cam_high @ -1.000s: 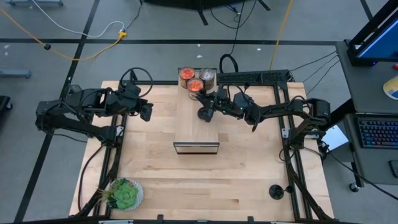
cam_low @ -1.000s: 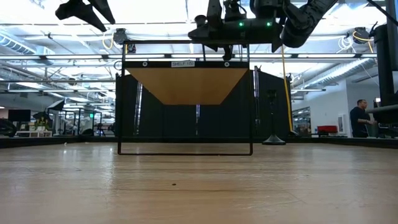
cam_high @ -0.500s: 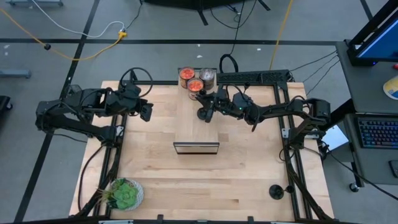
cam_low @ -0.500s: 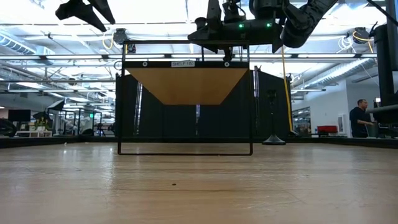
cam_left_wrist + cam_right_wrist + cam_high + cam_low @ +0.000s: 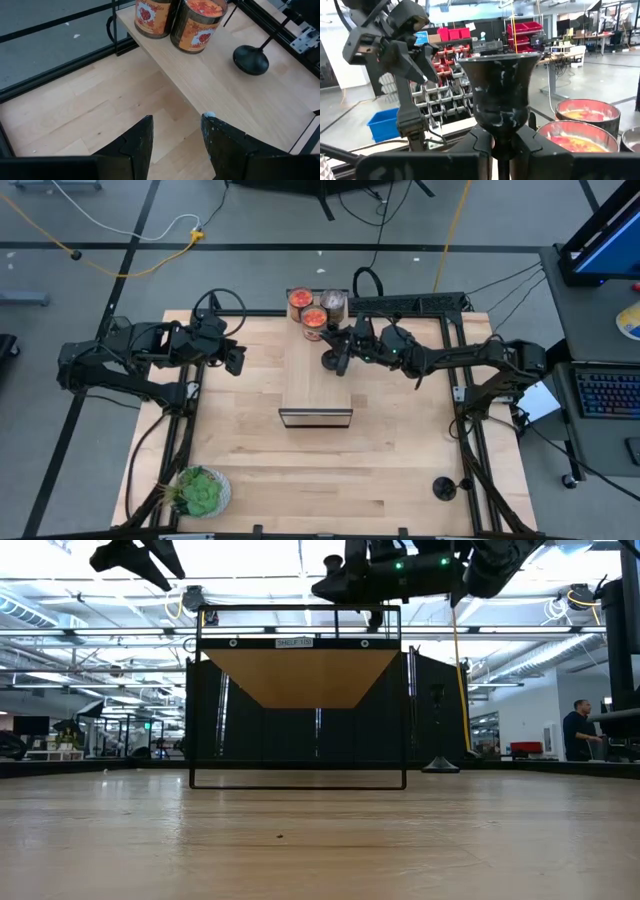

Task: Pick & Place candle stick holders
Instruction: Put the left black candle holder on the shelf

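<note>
Black candle stick holder (image 5: 500,97) clamped in my right gripper (image 5: 501,145), above shelf's (image 5: 316,385) far end near orange jars (image 5: 307,309) | left gripper (image 5: 175,142) parted, at tabletop's (image 5: 250,470) left edge | second holder (image 5: 443,487) near right corner

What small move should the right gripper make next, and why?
Probably lower the holder onto the shelf beside the jars, to set it down. The right gripper is shut on a candle stick holder just above the shelf, with two orange jars close beside it.
</note>
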Controlling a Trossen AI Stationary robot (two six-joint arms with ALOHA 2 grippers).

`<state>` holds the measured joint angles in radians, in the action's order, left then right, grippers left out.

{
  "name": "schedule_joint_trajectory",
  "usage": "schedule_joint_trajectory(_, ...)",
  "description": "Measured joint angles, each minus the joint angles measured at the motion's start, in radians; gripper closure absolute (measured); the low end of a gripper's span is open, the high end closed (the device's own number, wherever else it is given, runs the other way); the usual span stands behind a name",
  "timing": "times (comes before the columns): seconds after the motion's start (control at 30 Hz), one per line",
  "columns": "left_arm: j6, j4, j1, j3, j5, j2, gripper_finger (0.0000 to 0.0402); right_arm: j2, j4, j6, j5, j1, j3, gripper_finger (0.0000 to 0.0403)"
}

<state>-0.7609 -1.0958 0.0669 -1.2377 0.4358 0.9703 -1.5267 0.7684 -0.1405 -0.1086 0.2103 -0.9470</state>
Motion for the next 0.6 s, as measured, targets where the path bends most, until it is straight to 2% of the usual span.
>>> schedule_joint_trajectory(0.17,0.000,0.000,0.000,0.000,0.000,0.000,0.0229,-0.002,-0.035,-0.004,-0.001,-0.010,0.000,0.0381)
schedule_joint_trajectory(0.33,0.000,0.000,0.000,0.000,0.000,0.000,0.0229,-0.002,-0.079,-0.002,-0.051,-0.016,0.000,0.0376)
schedule_joint_trajectory(0.6,-0.001,0.000,0.000,0.000,0.000,0.000,0.0229,-0.001,-0.078,-0.004,-0.048,-0.016,0.000,0.0370)
